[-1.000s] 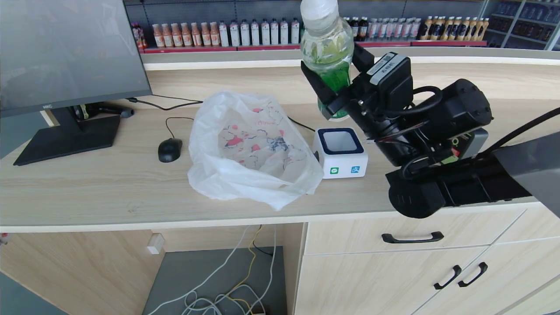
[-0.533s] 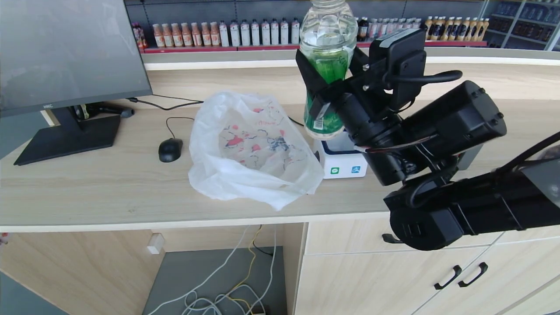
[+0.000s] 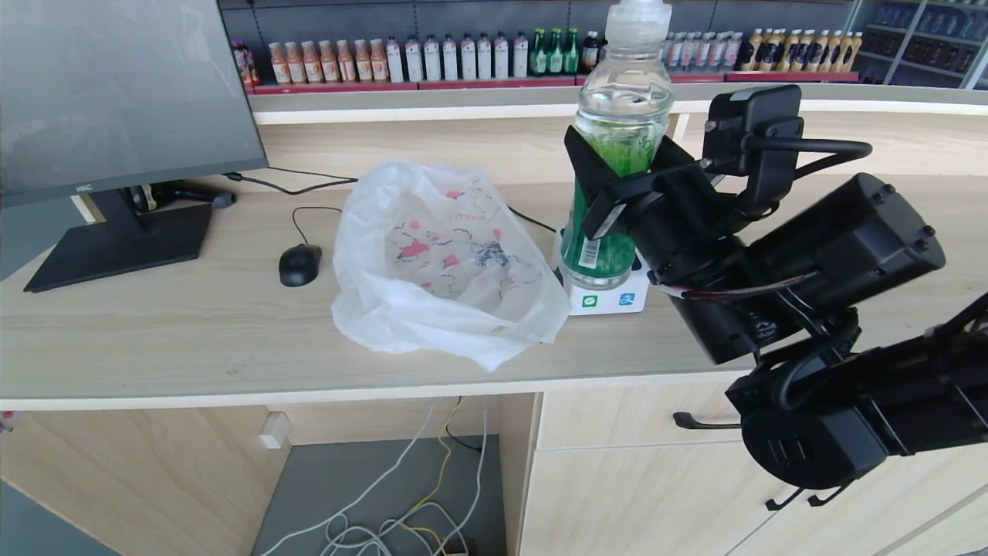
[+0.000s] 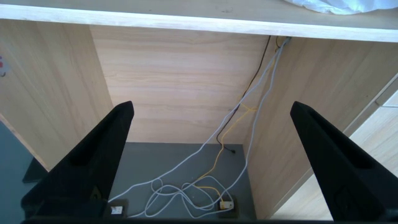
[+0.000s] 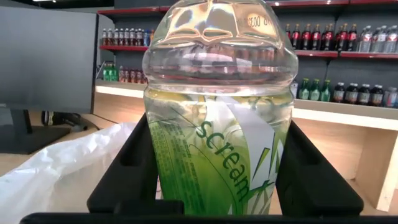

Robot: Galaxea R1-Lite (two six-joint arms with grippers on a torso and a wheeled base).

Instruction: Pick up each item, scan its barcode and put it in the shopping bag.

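- Bottle (image 3: pixel 621 100): clear plastic with a white cap and a green label. It stands upright, with a barcode patch low on the side facing the bag.
- Right gripper (image 3: pixel 617 166) is clamped on the bottle's label band, one black finger on each side. The right wrist view shows the bottle (image 5: pixel 217 112) seated between both fingers of the gripper (image 5: pixel 217 183).
- The bottle base is directly over the scanner (image 3: pixel 610 297), a white box with a dark-framed top window. I cannot tell whether the two touch.
- Shopping bag (image 3: pixel 444 255): white printed plastic, mouth open upward, at 9 o'clock of the scanner and just beside it.
- Mouse (image 3: pixel 299 264) is at 9 o'clock of the bag, its cord running back. The monitor (image 3: pixel 116 85) is at 10 o'clock on its black stand.
- Counter (image 3: pixel 193 332): there is bare wood in front of the bag, out to the front edge at 6 o'clock. The right arm crosses that edge at 4 o'clock, above the drawers (image 3: pixel 617 417).
- Left gripper (image 4: pixel 211 162): fingers spread wide and holding nothing. It sits in front of the counter, about level with the top, facing the open bay with loose cables (image 4: pixel 186 193) on the floor.
- Shelves of bottles (image 3: pixel 401 60) line the back at 12 o'clock.
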